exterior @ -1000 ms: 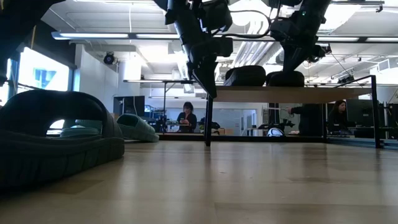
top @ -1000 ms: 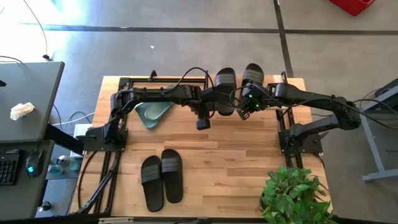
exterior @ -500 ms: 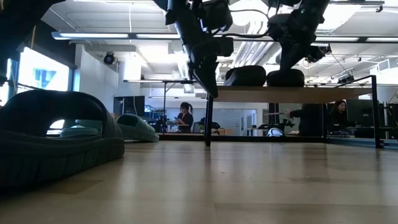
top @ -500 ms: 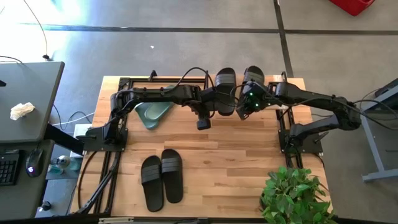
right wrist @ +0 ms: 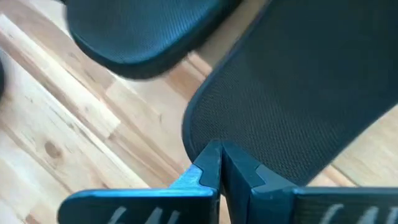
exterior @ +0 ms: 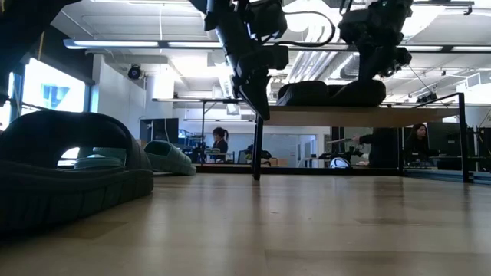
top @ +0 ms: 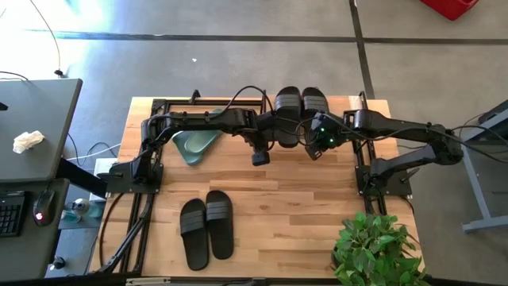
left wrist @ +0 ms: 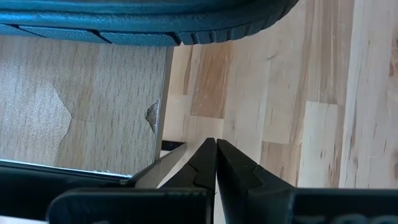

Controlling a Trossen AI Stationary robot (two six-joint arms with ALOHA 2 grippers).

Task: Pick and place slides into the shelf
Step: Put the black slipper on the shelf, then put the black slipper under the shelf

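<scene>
Two black slides (top: 301, 104) side by side on the shelf (exterior: 360, 116) at the far edge of the desk (top: 302, 206), heels toward the arms. Right gripper (top: 316, 148) at the heel of the right-hand slide of that pair, jaws pressed together with nothing between them, tips against the heel rim in the right wrist view: apparently nudging it square beside its mate rather than carrying it. Left gripper (top: 260, 158) just off the shelf's front left corner, above bare desk, jaws likewise shut and empty.

Step in hand, by the look of it: finishing placement of the first black pair. Left to do: second black pair (top: 206, 229) near the desk's front, green pair (top: 195, 144) under the left arm.

Next move: spread the left gripper's jaws, reach for another slide by its strap.
</scene>
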